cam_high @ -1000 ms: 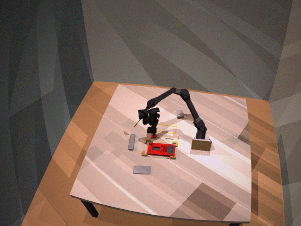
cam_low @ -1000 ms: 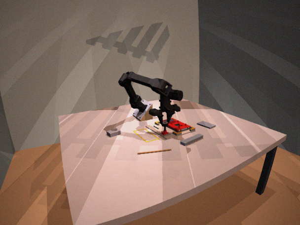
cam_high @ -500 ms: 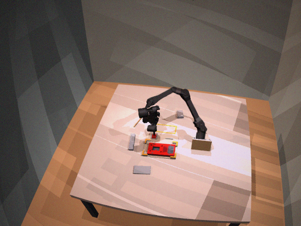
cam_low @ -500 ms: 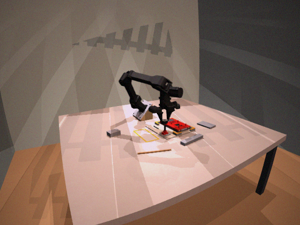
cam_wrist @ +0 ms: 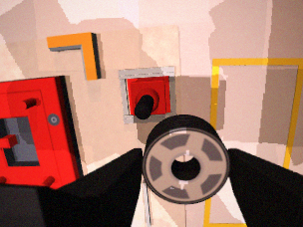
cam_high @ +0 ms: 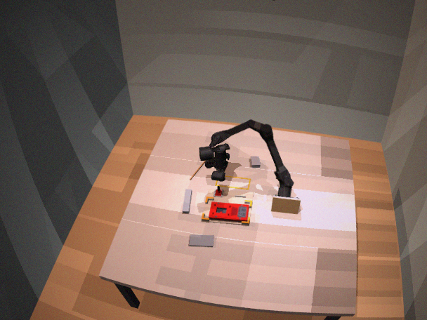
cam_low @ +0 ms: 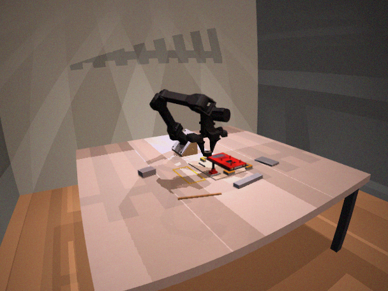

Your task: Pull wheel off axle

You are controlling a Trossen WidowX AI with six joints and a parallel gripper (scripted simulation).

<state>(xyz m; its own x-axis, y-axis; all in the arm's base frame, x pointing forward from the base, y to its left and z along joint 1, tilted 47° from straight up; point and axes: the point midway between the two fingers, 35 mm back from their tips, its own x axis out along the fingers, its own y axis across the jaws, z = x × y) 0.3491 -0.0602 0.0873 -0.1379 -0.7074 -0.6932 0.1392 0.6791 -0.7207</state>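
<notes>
The black wheel with a pale spoked face (cam_low: 207, 154) (cam_wrist: 155, 166) is held off the axle and above the table. My gripper (cam_low: 207, 152) (cam_wrist: 184, 157) is shut on it, a finger on each side. The upright black axle (cam_high: 218, 189) (cam_low: 213, 166) (cam_wrist: 144, 108) stands bare on its small red base (cam_high: 218, 193) (cam_low: 213, 172) (cam_wrist: 163, 94). In the wrist view the wheel overlaps the space between the axle and the marked area, a yellow outline (cam_high: 249, 184) (cam_low: 182, 176) (cam_wrist: 256, 62). In the top view the wheel and fingertips are hidden by the gripper body.
A red chassis plate (cam_high: 229, 215) (cam_low: 223, 158) (cam_wrist: 55, 149) lies beside the axle among orange and yellow corner brackets (cam_high: 209, 199) (cam_wrist: 90, 55). Grey blocks (cam_high: 255, 161) (cam_high: 187, 201) (cam_high: 201, 241) (cam_low: 147, 172) and a thin brown stick (cam_high: 197, 170) (cam_low: 199, 196) lie around.
</notes>
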